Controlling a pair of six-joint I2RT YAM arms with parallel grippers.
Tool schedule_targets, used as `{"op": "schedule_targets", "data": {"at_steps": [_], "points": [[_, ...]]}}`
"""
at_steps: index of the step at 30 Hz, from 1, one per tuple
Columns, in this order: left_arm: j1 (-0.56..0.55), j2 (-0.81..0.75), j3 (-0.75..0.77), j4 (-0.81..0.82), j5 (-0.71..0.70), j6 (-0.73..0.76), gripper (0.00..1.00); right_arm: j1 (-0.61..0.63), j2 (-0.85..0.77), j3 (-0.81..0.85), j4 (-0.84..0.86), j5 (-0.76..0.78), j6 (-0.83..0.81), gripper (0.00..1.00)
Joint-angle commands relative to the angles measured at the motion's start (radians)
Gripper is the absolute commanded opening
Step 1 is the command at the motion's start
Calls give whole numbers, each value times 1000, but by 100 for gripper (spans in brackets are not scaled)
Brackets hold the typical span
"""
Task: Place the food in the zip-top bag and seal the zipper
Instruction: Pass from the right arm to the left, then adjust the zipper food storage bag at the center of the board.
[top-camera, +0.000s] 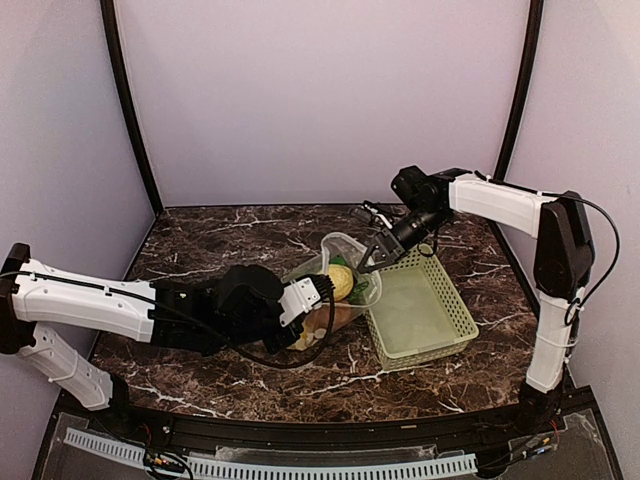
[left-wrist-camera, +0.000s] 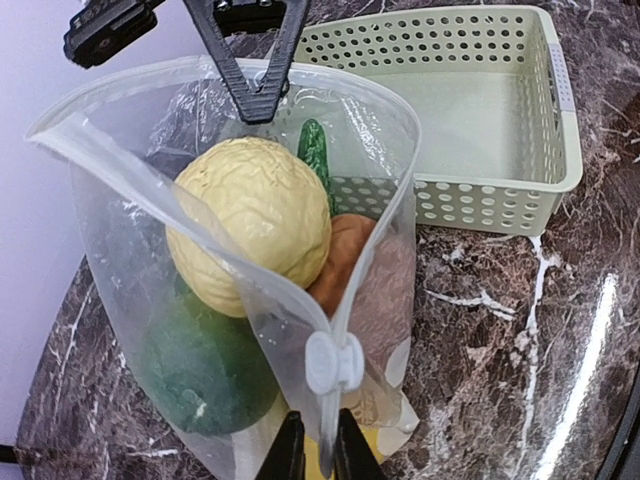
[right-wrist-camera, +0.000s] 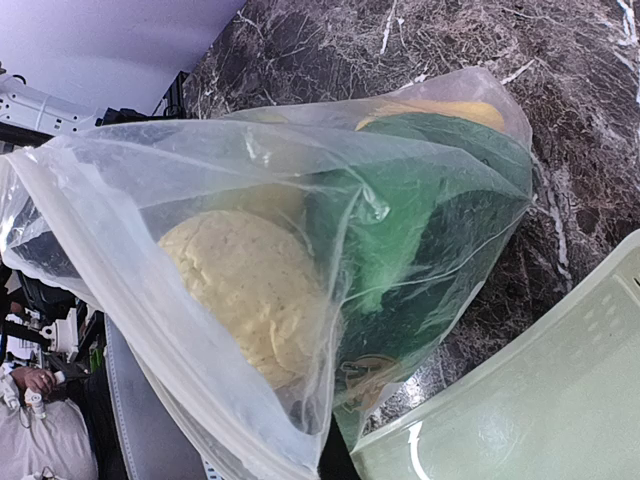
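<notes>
- The zip-top bag (left-wrist-camera: 110, 250) stands on the surface (left-wrist-camera: 520, 330) just beside the basket (left-wrist-camera: 560, 120), on the basket's left as seen from above, with its mouth gaping open.
- The food is inside it: a pale bumpy piece (left-wrist-camera: 250, 220) on top, a green round fruit (left-wrist-camera: 200, 370) under it, a brown one (left-wrist-camera: 345, 255) on the basket side, and a cucumber (left-wrist-camera: 315, 150) towards the far rim. The basket looks bare.
- The right claw (left-wrist-camera: 258, 100) is clenched on the bag's far rim, above the basket's near corner.
- The left claw (left-wrist-camera: 320, 445) has its fingers drawn in tight on either side of the bag's edge, just under the white slider (left-wrist-camera: 335, 362). It appears to be grasping that edge.
- The zipper (left-wrist-camera: 150, 198) is not yet sealed, so closing it looks like the step in hand.
- Risk: the pale bumpy piece sits high, level with the mouth, and could block the slider or stop the two lips meeting.
- Risk: the thin plastic could slip from either claw if the pull is uneven, and the mouth would sag.
- Risk: a tug away from the basket could tip the bag and roll the food out onto the surface.
</notes>
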Motion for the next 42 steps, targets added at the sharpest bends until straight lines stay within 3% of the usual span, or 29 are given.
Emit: {"op": "schedule_targets", "data": {"at_steps": [1,4,8,17,21,23,25,32,42], "points": [[11,-14,1,40,2,18,7,4,-4,-9,-2,-28,7,0],[13,-22,-2,57,9,25,1,3,-6,-11,1,-27,11,0],[13,-39,9,50,25,20,1,2,-15,-2,0,0,14,0],[13,-175,174,-175,11,-2,1,-78,-99,149,-40,31,35,1],[18,-219,183,-203,11,-16,1,-79,-136,195,-103,-132,-45,27],[34,-240,149,-207,17,-27,1,-82,-152,202,-128,-167,-120,43],[67,-268,82,-200,21,-47,1,-88,-158,201,-154,-158,-182,50],[110,-391,-38,-169,99,-113,1,-108,-148,44,-76,-128,-408,56],[110,-433,-90,-179,77,-160,1,-99,-131,-86,-68,-308,-616,60]]}}
